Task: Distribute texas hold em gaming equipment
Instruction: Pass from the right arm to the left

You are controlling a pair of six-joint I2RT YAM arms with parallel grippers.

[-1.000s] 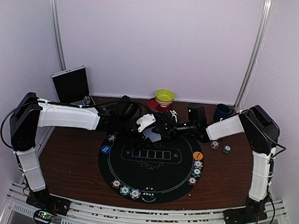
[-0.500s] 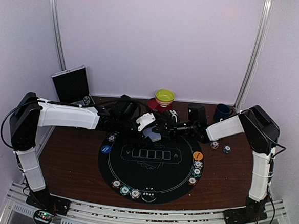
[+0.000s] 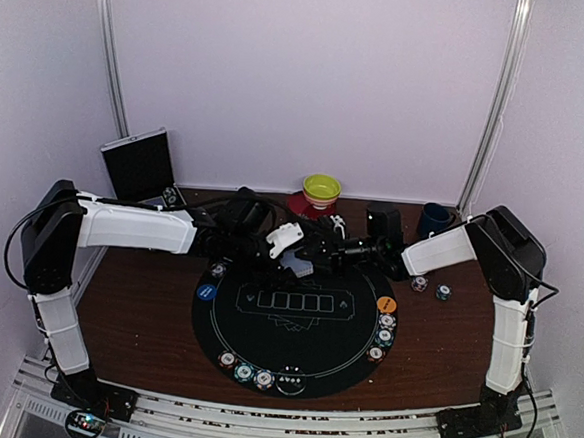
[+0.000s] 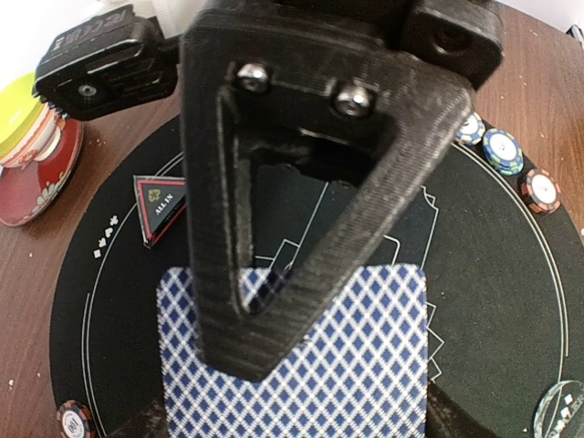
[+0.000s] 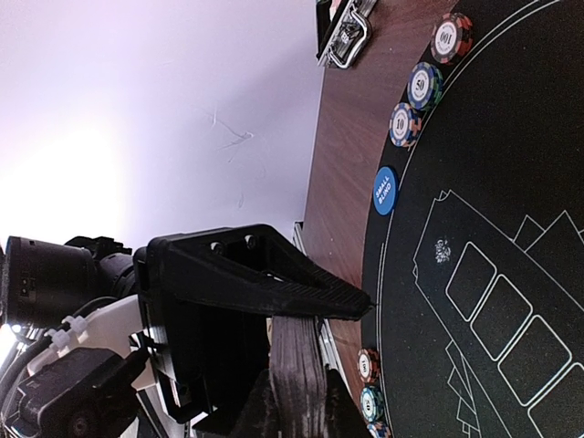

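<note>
Holding one deck (image 5: 294, 360)

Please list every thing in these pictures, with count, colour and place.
mat: one, black, round, centre.
poker chips: nine, striped, seven at mat rim, two beside it.
button discs: three, blue, orange, whitish, mat rim.
card deck: one, blue-diamond backs, above mat.
bowl: one, yellow-green, on red saucer, far edge.
mug: one, dark blue, far right.
open case: one, black, far left.
right gripper: jaws shut on card deck.
left gripper: over deck's top card.
</note>
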